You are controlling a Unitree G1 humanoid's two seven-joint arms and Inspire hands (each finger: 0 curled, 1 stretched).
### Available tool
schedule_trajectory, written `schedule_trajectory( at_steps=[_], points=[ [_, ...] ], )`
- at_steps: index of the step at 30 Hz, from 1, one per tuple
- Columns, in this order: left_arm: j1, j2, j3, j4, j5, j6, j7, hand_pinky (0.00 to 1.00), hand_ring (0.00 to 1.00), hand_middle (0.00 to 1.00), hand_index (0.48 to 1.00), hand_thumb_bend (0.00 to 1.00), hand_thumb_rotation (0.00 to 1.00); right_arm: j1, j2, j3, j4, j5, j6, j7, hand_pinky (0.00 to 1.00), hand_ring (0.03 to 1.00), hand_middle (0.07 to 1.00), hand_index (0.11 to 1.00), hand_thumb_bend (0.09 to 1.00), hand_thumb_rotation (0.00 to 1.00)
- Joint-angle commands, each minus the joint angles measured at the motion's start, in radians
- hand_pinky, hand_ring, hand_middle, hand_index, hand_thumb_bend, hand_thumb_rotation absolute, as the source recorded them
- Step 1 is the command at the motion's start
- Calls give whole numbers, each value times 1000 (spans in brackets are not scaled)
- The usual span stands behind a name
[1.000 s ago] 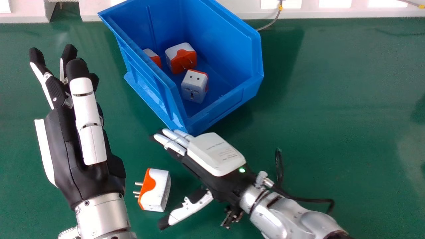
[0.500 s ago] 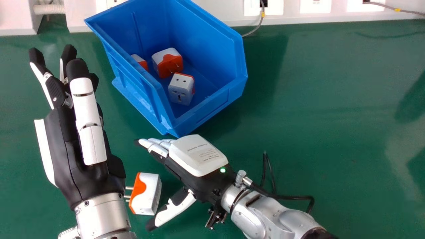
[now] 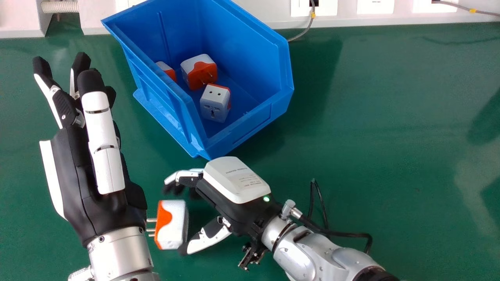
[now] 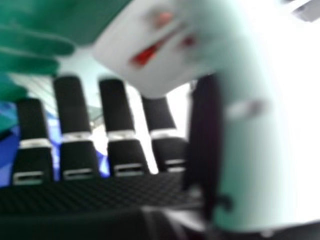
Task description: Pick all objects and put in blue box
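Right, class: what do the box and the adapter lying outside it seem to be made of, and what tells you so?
The blue box looks like moulded plastic with a satin finish: ribs run along its side and its colour is even throughout. The adapter seems to be smooth, hard plastic, white with an orange part; its pale, shiny pins are probably metal.

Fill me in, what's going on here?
The right robot hand is poised with fingers and thumb around a white-and-orange plastic plug adapter on the green table; no firm grip is evident. Three similar adapters sit inside the blue plastic box. The left robot hand is open, off to the head view's left.
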Motion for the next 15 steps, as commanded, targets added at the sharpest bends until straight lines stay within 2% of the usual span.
schedule_trajectory(
  at_steps=[1, 6, 11, 15],
  points=[
    [-16, -75, -5, -14, 23, -19, 2, 937, 960, 956, 935, 556, 799, 43, 17, 35, 31, -24, -20, 20, 315, 435, 533, 513, 495, 0],
    [-14, -75, -8, -19, 20, -13, 2, 937, 960, 955, 935, 556, 798, 47, 19, 31, 32, -21, -18, 8, 304, 433, 537, 514, 492, 0],
    [-20, -77, -7, -13, 16, -20, 1, 941, 962, 957, 936, 556, 792, 46, 16, 35, 29, -28, -23, -3, 314, 430, 531, 522, 493, 0],
    [-26, -78, -6, -11, 14, -14, 2, 938, 963, 960, 938, 561, 791, 47, 15, 32, 27, -24, -29, -10, 297, 427, 534, 521, 491, 0]
  ],
)
